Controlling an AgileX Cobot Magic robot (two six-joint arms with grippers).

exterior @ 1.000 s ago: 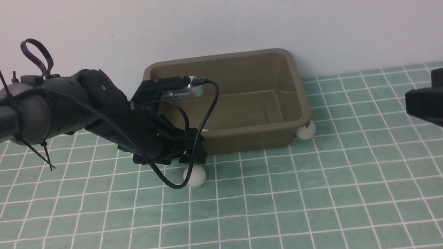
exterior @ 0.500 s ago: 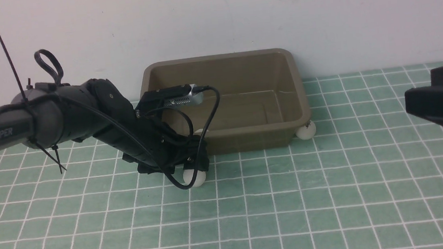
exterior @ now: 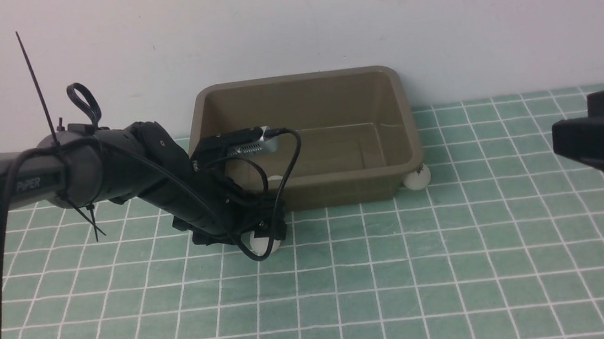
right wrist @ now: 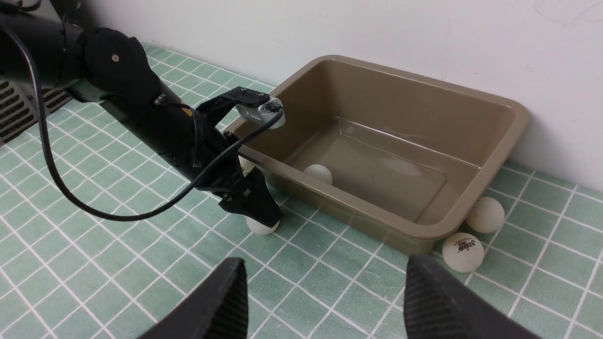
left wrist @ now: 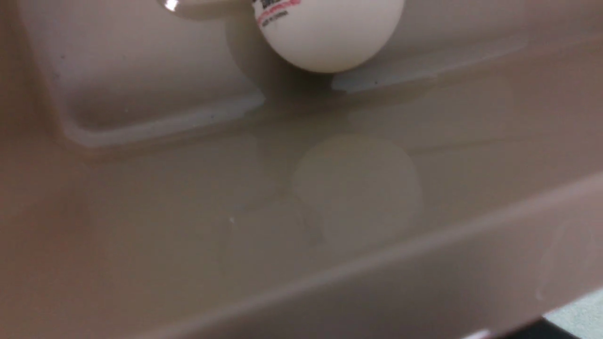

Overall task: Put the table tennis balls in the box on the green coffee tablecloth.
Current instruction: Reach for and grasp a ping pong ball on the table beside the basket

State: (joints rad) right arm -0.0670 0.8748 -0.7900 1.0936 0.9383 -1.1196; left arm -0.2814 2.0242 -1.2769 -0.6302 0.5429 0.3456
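The olive-brown box stands at the back of the green coffee tablecloth, against the wall. One table tennis ball lies inside it near the front wall, seen close up in the left wrist view. Another ball rests on the cloth in front of the box's left corner. My left gripper is down over this ball, open, its dark fingers straddling it. Two more balls sit by the box's right corner. My right gripper hovers open and empty at the right.
The white wall runs right behind the box. My left arm's black cable loops in front of the box's left end. A white shape shows between the left arm and the box wall, perhaps another ball.
My left arm has lowered, bringing its gripper down onto the ball in front of the box. The balls and the right gripper have not moved.
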